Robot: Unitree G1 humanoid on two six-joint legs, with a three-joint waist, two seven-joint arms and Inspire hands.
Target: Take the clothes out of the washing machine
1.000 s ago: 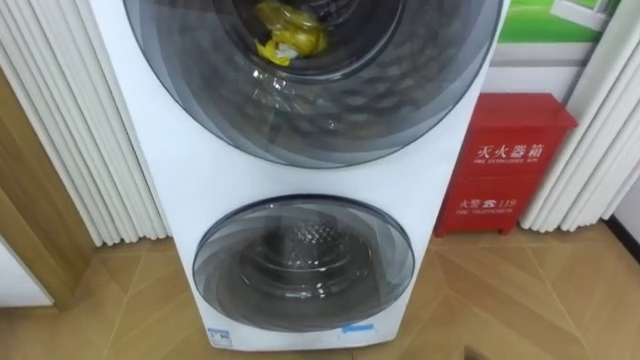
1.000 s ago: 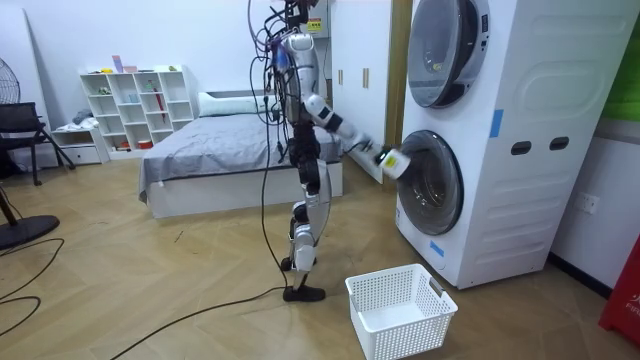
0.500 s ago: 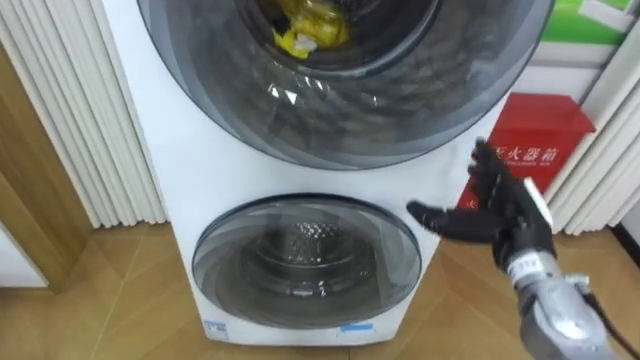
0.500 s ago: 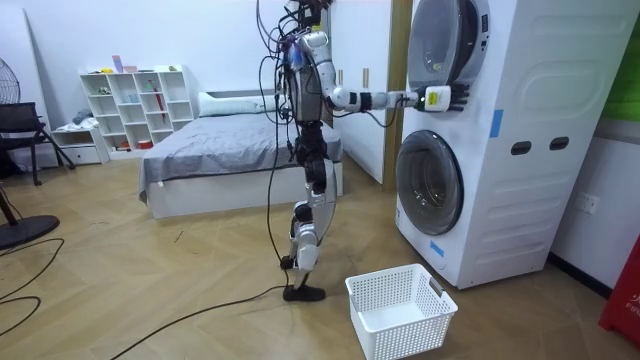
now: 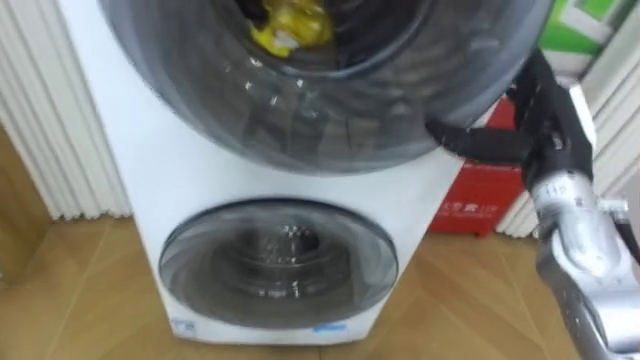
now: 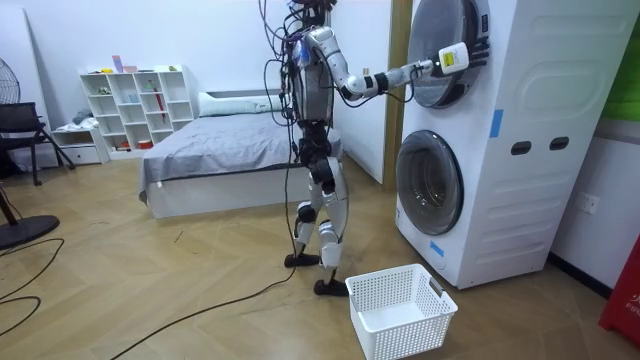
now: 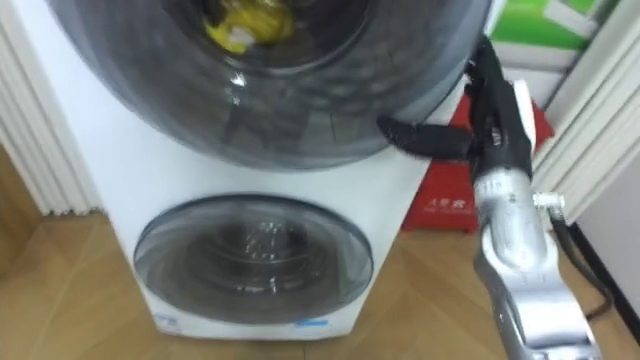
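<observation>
A white stacked washing machine (image 5: 130,170) stands before me. Its upper round door (image 5: 300,110) is closed, and yellow clothes (image 5: 290,25) show behind the glass. The lower door (image 5: 275,265) is closed too, over a bare drum. My right hand (image 5: 548,115) is raised at the right rim of the upper door, fingers straight and upward, thumb stretched toward the glass. It holds nothing. In the room view the right hand (image 6: 455,55) reaches the upper door at the end of an outstretched arm, and I stand one stride from the machine.
A white laundry basket (image 6: 398,310) sits on the wooden floor by my feet, in front of the machine. A red fire-equipment box (image 5: 470,205) stands on the floor right of the machine. A bed (image 6: 220,150) and a white shelf (image 6: 135,105) are behind me.
My right hand has risen from beside the lower door to the right rim of the upper door. I have stepped closer to the machine, and the eye view has shifted.
</observation>
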